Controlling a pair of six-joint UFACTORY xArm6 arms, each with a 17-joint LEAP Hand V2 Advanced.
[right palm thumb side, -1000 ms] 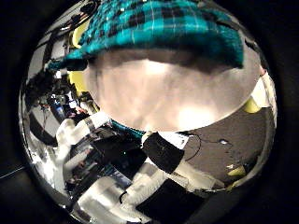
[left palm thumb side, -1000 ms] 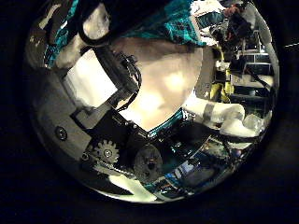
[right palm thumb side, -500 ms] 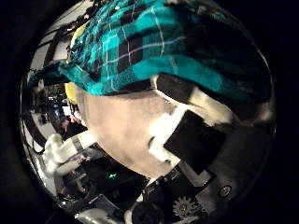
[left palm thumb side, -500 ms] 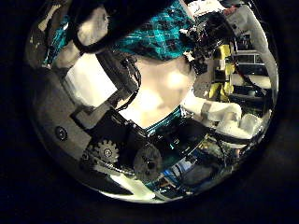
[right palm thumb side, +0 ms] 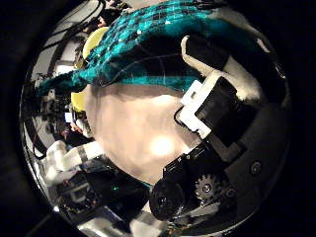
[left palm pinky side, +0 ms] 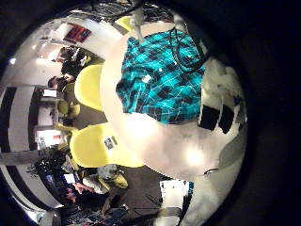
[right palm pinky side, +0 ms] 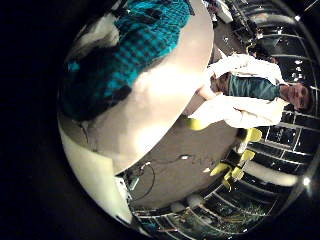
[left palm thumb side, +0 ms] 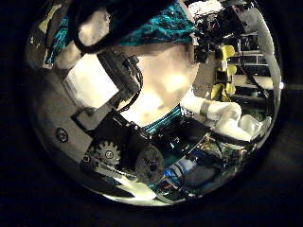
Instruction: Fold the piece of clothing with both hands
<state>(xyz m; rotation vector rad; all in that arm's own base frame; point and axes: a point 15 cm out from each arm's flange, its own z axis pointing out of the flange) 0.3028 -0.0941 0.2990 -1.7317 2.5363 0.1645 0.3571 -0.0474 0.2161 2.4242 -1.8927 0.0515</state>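
Observation:
A teal plaid cloth (left palm pinky side: 160, 80) lies spread on a round white table (left palm pinky side: 179, 151). In the left little finger side palm view my left hand (left palm pinky side: 221, 104) sits at the cloth's edge. In the left thumb side palm view its curled fingers (left palm thumb side: 104, 76) reach up into the cloth (left palm thumb side: 151, 26). In the right thumb side palm view my right hand's fingers (right palm thumb side: 222, 94) curl over the edge of the cloth (right palm thumb side: 138, 54), with the table (right palm thumb side: 138, 133) below. The right little finger side palm view shows the cloth (right palm pinky side: 125, 50) bunched on the table (right palm pinky side: 165, 100).
Yellow chairs (left palm pinky side: 89, 85) stand round the table, and one shows in the right little finger side palm view (right palm pinky side: 200, 123). A black cable (left palm pinky side: 179, 52) crosses over the cloth. A white arm part (left palm thumb side: 220, 112) is beyond the table's edge.
My right hand's fingers have curled into view and closed over the cloth's edge. The left thumb side palm view has shifted a little against the cloth; the left fingers keep their pose.

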